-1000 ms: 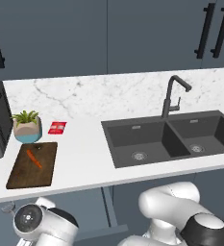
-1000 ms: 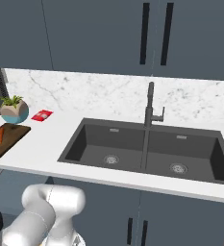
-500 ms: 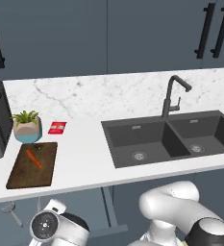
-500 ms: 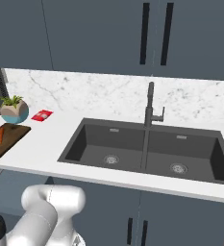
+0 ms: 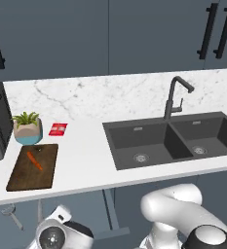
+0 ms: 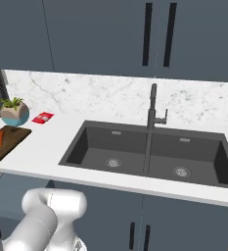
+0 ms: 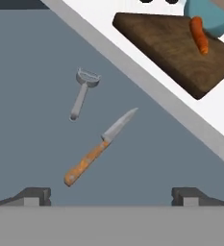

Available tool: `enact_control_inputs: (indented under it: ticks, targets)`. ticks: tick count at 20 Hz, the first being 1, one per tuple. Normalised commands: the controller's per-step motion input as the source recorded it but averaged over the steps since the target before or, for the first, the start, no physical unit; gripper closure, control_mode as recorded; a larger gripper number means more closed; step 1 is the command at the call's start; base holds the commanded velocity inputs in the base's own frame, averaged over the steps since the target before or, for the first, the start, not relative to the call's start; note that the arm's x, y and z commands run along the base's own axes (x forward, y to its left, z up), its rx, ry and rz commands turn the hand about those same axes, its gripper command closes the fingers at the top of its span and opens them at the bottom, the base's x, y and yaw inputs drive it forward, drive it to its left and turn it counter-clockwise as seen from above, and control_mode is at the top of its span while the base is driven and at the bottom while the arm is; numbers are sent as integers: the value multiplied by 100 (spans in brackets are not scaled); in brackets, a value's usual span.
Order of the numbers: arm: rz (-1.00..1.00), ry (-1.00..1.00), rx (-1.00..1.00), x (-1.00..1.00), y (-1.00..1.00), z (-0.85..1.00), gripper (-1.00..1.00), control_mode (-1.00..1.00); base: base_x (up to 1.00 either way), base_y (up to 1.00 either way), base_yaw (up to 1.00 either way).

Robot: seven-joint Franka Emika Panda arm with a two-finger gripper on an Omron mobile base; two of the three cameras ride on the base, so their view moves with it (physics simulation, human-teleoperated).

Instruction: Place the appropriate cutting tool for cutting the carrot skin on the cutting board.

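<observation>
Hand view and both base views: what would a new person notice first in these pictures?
Probably the grey peeler and the orange-handled knife in the hand view, lying side by side in a grey drawer below the counter edge, with the open gripper above them. Next comes the small carrot on the dark cutting board at the counter's left, and the black double sink to the right.

Grainy dark wooden cutting board (image 7: 180,50); pale grey peeler (image 7: 82,92) (matt); plain white counter (image 5: 90,160); knife (image 7: 100,147) blade shiny metal.
</observation>
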Motion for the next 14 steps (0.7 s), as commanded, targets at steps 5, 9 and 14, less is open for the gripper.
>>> enact_control_inputs:
  ticks: [5, 9, 14]
  targets:
    - [-1, 0, 5, 2, 10, -2, -100, -100, 0, 0, 0]
    - [0, -1, 34, 6, 22, 0, -100, -100, 0, 0, 0]
    - [-5, 1, 43, 38, 14, 0, -100, -100, 0, 0, 0]
